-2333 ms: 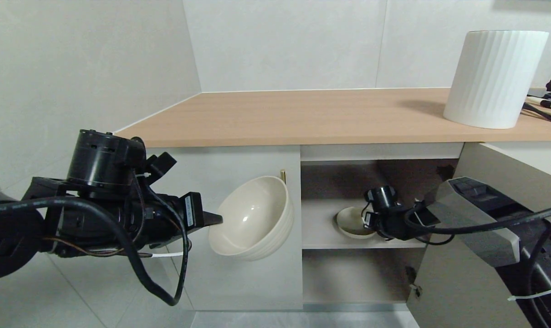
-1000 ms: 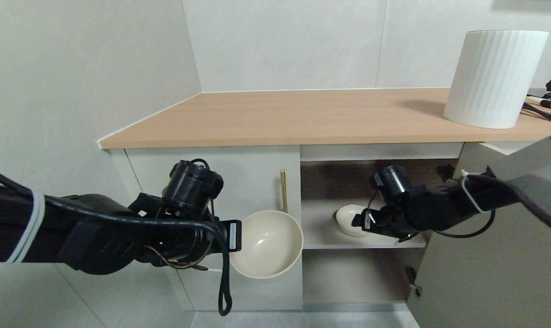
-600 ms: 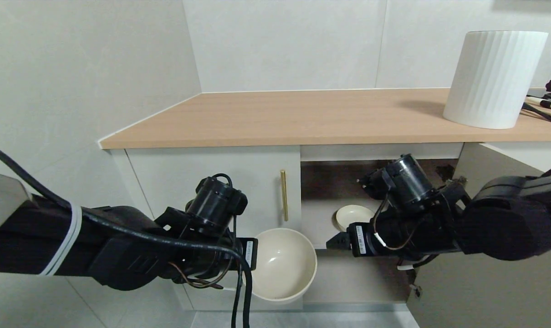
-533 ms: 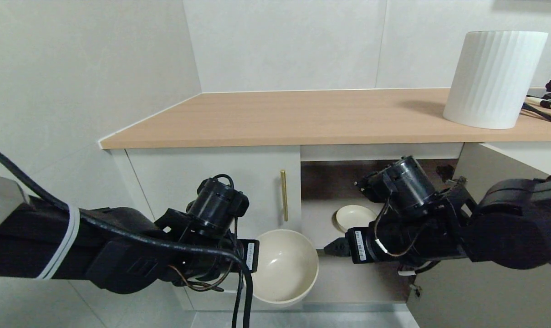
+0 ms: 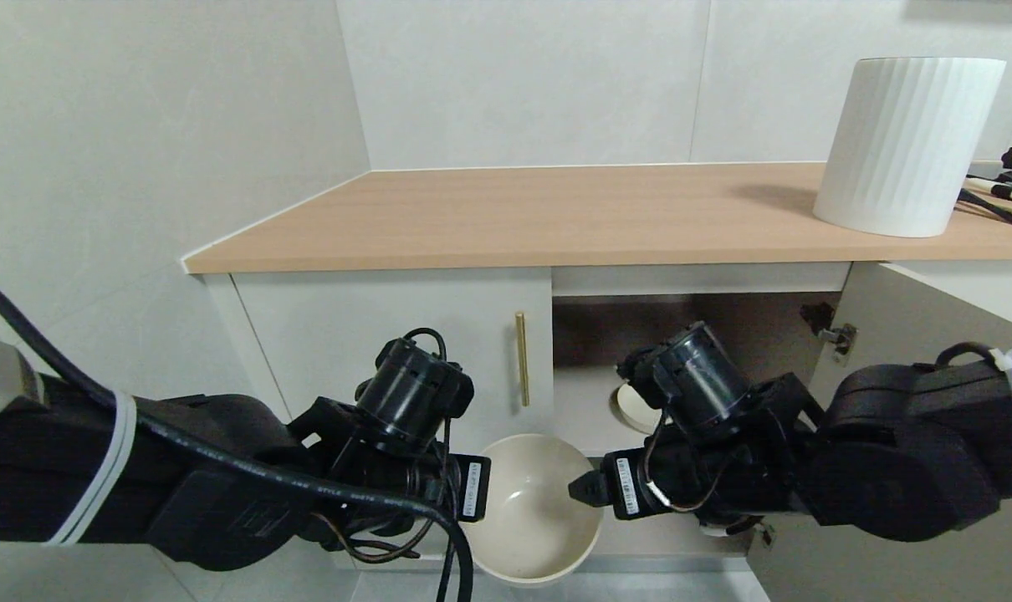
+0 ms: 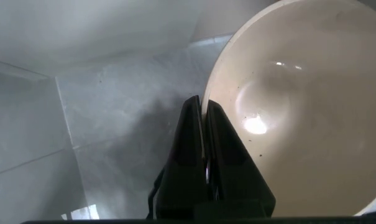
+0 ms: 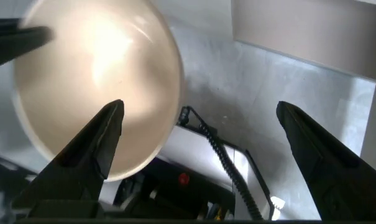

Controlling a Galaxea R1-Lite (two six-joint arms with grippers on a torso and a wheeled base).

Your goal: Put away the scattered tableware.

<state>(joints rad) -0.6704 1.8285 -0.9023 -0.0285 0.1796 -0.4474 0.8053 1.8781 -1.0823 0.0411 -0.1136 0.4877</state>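
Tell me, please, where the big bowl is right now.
In the head view the big bowl hangs low in the middle, gripped at its rim by the left gripper, with the right gripper close to its other edge.

One bowl [image 5: 535,522], one dish [image 5: 626,406], one canister [image 5: 907,142]

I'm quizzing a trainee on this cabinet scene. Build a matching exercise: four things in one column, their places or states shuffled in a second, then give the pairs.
Things
1. large round cream bowl
2. small cream dish
3. tall white ribbed cylinder
4. slim brass door handle

Places or states
A. standing on the wooden countertop
B. fixed to the closed cabinet door
C. pinched at its rim by the left gripper
D. lying on the shelf inside the open cabinet

Pairs: 1-C, 2-D, 3-A, 4-B
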